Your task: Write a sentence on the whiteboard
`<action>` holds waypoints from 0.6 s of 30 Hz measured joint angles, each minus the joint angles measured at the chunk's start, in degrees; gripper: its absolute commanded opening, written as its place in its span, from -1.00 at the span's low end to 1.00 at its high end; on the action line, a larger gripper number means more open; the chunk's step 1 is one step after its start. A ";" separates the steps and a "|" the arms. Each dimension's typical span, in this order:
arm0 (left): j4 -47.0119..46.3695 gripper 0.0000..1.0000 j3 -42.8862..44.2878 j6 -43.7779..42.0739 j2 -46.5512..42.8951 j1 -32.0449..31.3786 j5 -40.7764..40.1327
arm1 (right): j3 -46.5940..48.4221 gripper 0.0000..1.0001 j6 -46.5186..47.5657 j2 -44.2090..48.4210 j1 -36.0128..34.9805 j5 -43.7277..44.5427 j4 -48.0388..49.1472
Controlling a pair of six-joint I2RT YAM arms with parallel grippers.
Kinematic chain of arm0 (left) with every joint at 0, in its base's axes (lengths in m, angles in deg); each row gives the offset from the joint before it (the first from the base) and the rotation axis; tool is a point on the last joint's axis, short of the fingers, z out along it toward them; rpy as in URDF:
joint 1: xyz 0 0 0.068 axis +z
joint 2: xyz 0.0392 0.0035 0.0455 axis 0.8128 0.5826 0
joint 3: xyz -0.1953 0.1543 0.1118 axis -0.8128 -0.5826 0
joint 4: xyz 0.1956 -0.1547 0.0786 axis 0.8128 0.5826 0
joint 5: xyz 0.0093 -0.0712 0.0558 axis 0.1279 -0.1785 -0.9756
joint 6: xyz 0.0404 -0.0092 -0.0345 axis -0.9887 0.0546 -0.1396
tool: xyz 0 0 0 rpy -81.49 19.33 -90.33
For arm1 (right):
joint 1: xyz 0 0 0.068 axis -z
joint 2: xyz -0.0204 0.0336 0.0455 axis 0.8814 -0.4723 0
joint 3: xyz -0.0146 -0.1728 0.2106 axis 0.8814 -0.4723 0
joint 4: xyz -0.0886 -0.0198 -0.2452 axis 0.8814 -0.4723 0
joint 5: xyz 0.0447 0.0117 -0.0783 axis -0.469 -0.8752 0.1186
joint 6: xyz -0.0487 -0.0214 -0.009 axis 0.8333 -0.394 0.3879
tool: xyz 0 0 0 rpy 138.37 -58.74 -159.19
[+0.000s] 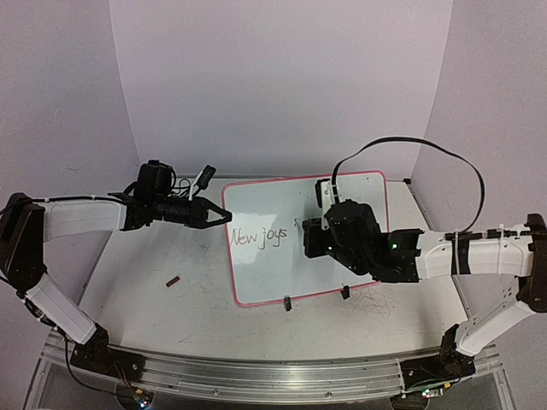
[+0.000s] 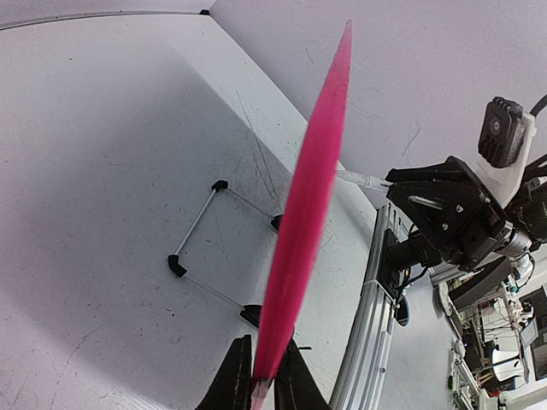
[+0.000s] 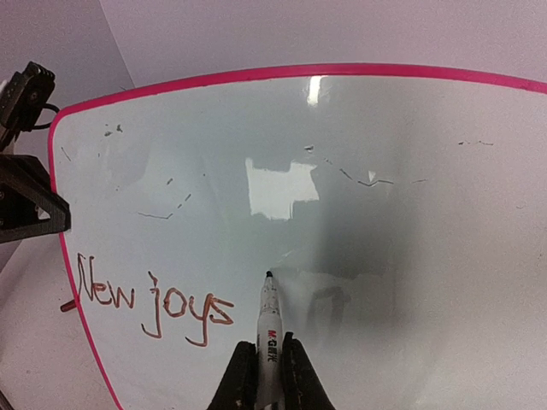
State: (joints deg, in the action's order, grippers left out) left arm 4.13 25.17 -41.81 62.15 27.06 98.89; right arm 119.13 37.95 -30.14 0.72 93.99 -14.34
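Over the whiteboard [image 3: 410,239], marker [image 3: 268,320] beside sentence [image 3: 154,303]

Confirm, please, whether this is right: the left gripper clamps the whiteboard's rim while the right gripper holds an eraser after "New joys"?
No: the right wrist view shows the right gripper holding a marker, not an eraser. The rest stands: the left gripper clamps the whiteboard rim, and the tip sits after the sentence "New joys".

Soft, faintly violet light fell evenly. A square glare patch sat on the glossy white pink-rimmed whiteboard [image 3: 427,256]; its rim was blurred close to the left wrist camera.
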 measured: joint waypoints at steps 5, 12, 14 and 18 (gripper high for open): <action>0.01 -0.81 0.00 -0.01 0.00 0.00 -0.01 | 0.08 -1.00 0.11 -0.45 0.11 0.39 0.15; 0.02 -0.81 0.00 -0.02 0.00 -0.02 -0.02 | 0.08 -1.00 -0.65 -0.55 0.11 0.21 0.02; 0.02 -0.81 0.00 -0.02 0.00 -0.02 -0.02 | 0.08 -1.00 -1.06 -0.55 0.11 0.08 -0.08; 0.00 -0.81 0.00 -0.02 0.00 -0.02 -0.02 | 0.06 -1.00 -1.77 -0.55 0.10 -0.25 -0.28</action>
State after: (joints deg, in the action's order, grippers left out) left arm 4.13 25.17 -41.83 62.15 27.03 98.87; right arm 119.19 36.18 -30.68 0.82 93.74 -14.62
